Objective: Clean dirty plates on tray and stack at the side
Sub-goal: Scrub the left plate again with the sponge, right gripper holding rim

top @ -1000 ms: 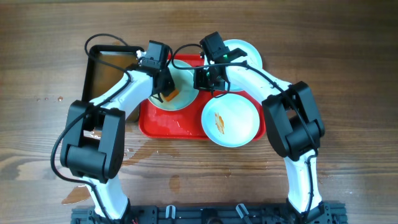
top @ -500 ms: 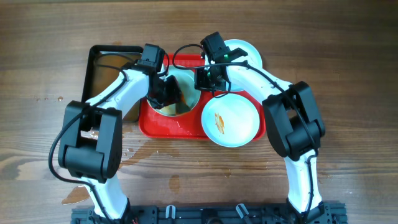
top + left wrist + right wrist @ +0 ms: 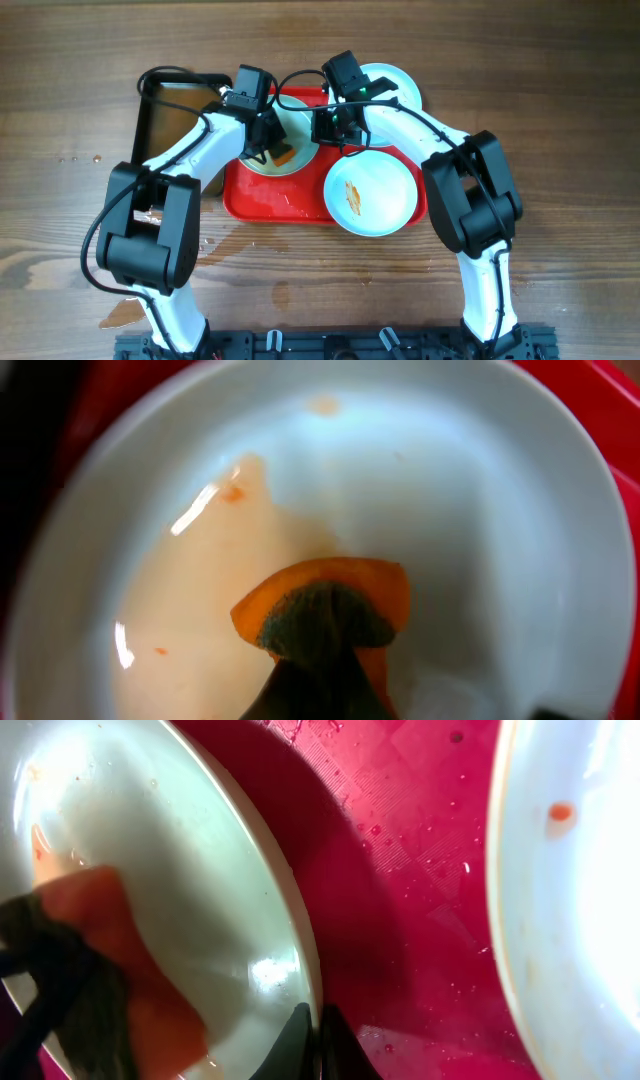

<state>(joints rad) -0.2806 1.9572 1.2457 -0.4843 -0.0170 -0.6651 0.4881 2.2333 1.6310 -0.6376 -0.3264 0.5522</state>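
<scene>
Left wrist view: the left gripper [image 3: 266,148] is clamped on the orange sponge [image 3: 330,605], pressed into the plate [image 3: 460,500] right under its jaws. The right gripper [image 3: 314,1036] pinches that plate's rim on the red tray [image 3: 400,850]. I'd scrub small circles over the smear left of the jaws, lightly, so the rim doesn't slip.

The left gripper [image 3: 267,143] is back toward 12 o'clock on the dirty plate [image 3: 300,133] after sweeping toward 7 o'clock. Its orange sponge [image 3: 283,156] shows again at the gripper's 4 o'clock, and the plate looks pale again.
</scene>
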